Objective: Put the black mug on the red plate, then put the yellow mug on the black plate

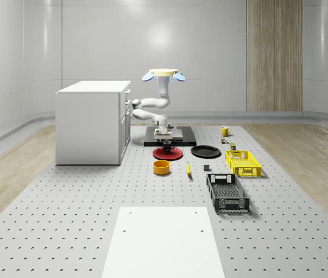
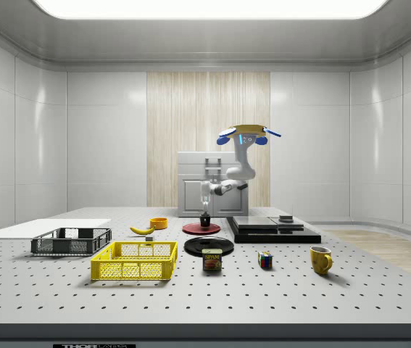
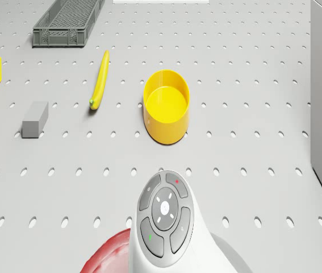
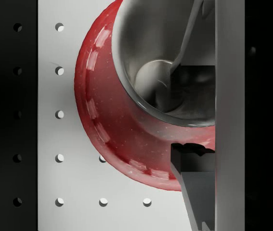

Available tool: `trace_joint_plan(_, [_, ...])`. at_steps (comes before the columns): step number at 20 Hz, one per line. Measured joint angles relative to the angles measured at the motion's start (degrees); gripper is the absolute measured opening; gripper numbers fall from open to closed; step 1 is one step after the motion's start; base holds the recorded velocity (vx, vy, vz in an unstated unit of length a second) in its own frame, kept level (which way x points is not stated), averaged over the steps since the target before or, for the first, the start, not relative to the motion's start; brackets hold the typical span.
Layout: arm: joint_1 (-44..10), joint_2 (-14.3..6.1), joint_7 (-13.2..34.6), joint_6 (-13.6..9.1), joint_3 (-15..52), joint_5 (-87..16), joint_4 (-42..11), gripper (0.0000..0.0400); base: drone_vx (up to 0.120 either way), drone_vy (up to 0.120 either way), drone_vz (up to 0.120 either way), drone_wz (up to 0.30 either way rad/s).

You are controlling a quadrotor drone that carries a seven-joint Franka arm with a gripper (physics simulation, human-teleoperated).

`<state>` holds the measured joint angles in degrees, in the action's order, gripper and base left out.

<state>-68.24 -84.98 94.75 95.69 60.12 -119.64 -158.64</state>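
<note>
Black mug [image 1: 166,144] sits on the red plate [image 1: 168,154], gripper [image 1: 165,139] open around its rim — one finger [image 4: 196,192] outside the wall. Drone [image 1: 164,74] hovers above the black platform [image 1: 170,136]. Yellow mug [image 1: 225,131] well apart from the black plate [image 1: 205,152].

The plate [image 1: 168,153] under the black mug [image 1: 166,145] is red, and beside it lies a black plate [image 1: 205,152]. Near the red plate sit a yellow bowl [image 1: 162,167] and a yellow banana [image 1: 188,169]. The crates are yellow [image 1: 243,163] and dark grey [image 1: 227,193]. The table [image 1: 65,208] is grey, dotted with holes.
</note>
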Motion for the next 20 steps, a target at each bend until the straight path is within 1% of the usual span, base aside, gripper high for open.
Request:
trace_joint_plan(1, [0.06, 0.06, -0.03, -0.1, 0.06, 0.04, -0.05, 0.0263, 0.0, 0.0, 0.0, 0.0])
trace_joint_plan(3, [0.31, 0.13, -0.08, -0.53, 0.66, 0.55, -0.39, 0.0317, 0.0, 0.0, 0.0, 0.0])
trace_joint_plan(6, [0.82, 0.18, -0.12, -1.47, 2.28, 2.01, -1.23, 0.0361, 0.0, 0.0, 0.013, 0.0])
trace_joint_plan(9, [1.27, 0.22, -0.13, -2.37, 3.95, 3.54, -2.01, 0.0381, 0.0, 0.0, 0.12, 0.0])
trace_joint_plan(12, [1.53, 0.27, -0.13, -2.91, 4.99, 4.49, -2.46, 0.0391, 0.0, 0.0, 0.12, 0.0])
trace_joint_plan(16, [1.69, 0.32, -0.13, -3.29, 5.7, 5.14, -2.75, 0.0397, -0.11, 0.12, 0.11, 0.0])
trace_joint_plan(20, [1.76, 0.36, -0.13, -3.46, 6.0, 5.41, -2.87, 0.0399, -0.12, 0.12, 0.0, 0.0])
